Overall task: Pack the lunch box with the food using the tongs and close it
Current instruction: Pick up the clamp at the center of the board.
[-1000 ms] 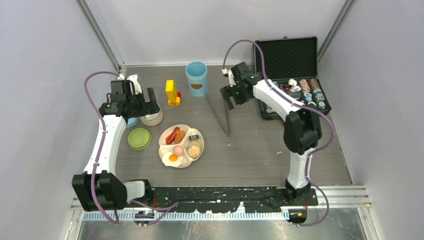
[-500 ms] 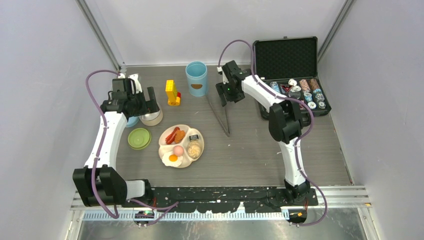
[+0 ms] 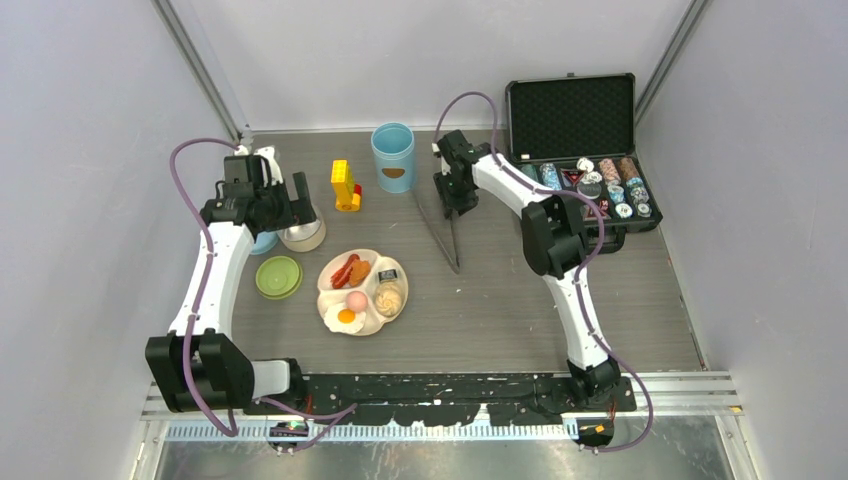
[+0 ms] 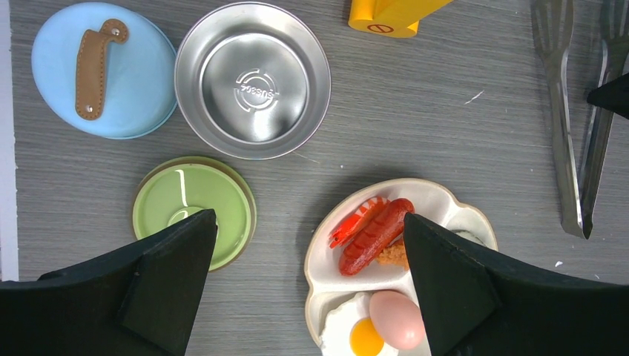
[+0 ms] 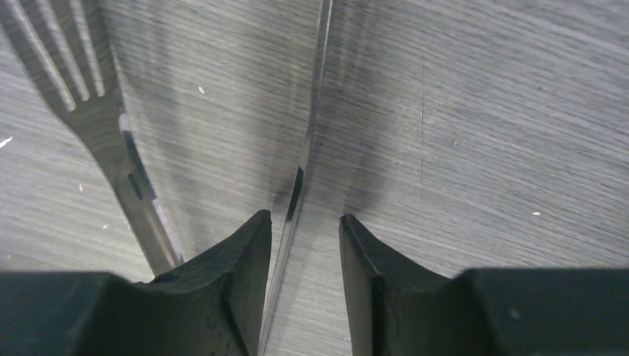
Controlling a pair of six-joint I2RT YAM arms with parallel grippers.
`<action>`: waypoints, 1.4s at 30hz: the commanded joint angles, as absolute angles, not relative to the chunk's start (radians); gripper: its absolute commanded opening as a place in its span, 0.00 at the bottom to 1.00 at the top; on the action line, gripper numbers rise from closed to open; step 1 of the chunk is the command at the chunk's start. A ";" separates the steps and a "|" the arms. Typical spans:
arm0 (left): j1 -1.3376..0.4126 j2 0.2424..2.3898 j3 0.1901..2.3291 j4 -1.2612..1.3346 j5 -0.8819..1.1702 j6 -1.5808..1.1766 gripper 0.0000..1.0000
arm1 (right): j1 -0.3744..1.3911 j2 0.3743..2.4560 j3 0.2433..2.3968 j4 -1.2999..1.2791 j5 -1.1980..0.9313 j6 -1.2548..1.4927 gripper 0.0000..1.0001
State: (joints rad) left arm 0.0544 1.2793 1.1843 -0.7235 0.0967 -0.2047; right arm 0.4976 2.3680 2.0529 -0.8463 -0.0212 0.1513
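From above, the bench [image 3: 500, 300] is grey with a wood grain, and pale grey walls [image 3: 420, 60] close it on three sides. On it I count one light-blue lunch box [image 3: 393, 157], standing open at the back, one yellow block [image 3: 345, 186], one green lid [image 3: 278, 277], one cream plate [image 3: 322, 285] and one black case [image 3: 575, 115] that holds chips [image 3: 610, 185]. The brown emblem on the lunch box has no writing that I can read. One pair of tongs [image 3: 447, 235] lies flat to the right of the plate, and the right arm [image 3: 510, 190] reaches down onto its far end.

The left wrist camera shows one blue lid [image 4: 104, 70] with a brown handle, just beside one steel bowl [image 4: 252, 78]. The stamp in the bowl seems to read SUS304, upside down. On the plate [image 4: 445, 200] lie one red sausage, one red shrimp, one fried egg [image 4: 356, 334] and one pink egg [image 4: 397, 319]. The jaws of the left arm [image 3: 215, 270] are wide apart and hold nothing.

In the right wrist camera, the jaws of the right arm are only a little apart, one on each side of one arm of the tongs [image 5: 96, 119]. A gap shows beside it, so they are not clamped.
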 commanded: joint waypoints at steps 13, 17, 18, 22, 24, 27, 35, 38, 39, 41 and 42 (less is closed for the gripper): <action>0.058 1.315 1.318 -0.817 0.121 -0.214 1.00 | 0.486 2.279 2.013 -0.853 -0.042 0.231 0.01; 0.058 1.315 1.381 -0.841 0.185 -0.192 1.00 | 0.446 2.173 1.964 -0.846 -0.128 0.253 0.01; 0.059 1.309 1.389 -0.838 0.206 -0.192 1.00 | 0.429 2.141 1.949 -0.828 -0.168 0.261 0.01; 0.058 1.254 1.391 -0.763 0.392 -0.143 1.00 | 0.363 1.988 1.869 -0.681 -0.369 0.359 0.00; 0.058 1.223 1.385 -0.705 0.459 -0.148 1.00 | 0.347 1.930 1.860 -0.609 -0.431 0.386 0.00; 0.058 1.226 1.453 -0.693 0.571 -0.184 1.00 | 0.343 1.856 1.860 -0.476 -0.516 0.462 0.00; 0.042 1.203 1.375 -0.232 0.880 -0.604 1.00 | 0.343 1.778 1.859 -0.017 -0.628 0.877 0.00; 0.011 1.236 1.356 -0.085 0.931 -0.751 1.00 | 0.344 1.788 1.861 0.115 -0.657 1.005 0.01; -0.009 1.243 1.335 -0.022 0.939 -0.800 1.00 | 0.344 1.788 1.853 0.149 -0.652 1.043 0.00; -0.059 1.254 1.290 0.107 0.951 -0.890 1.00 | 0.345 1.792 1.831 0.224 -0.645 1.122 0.00; -0.079 1.263 1.277 0.146 0.958 -0.923 1.00 | 0.345 1.796 1.818 0.277 -0.643 1.163 0.00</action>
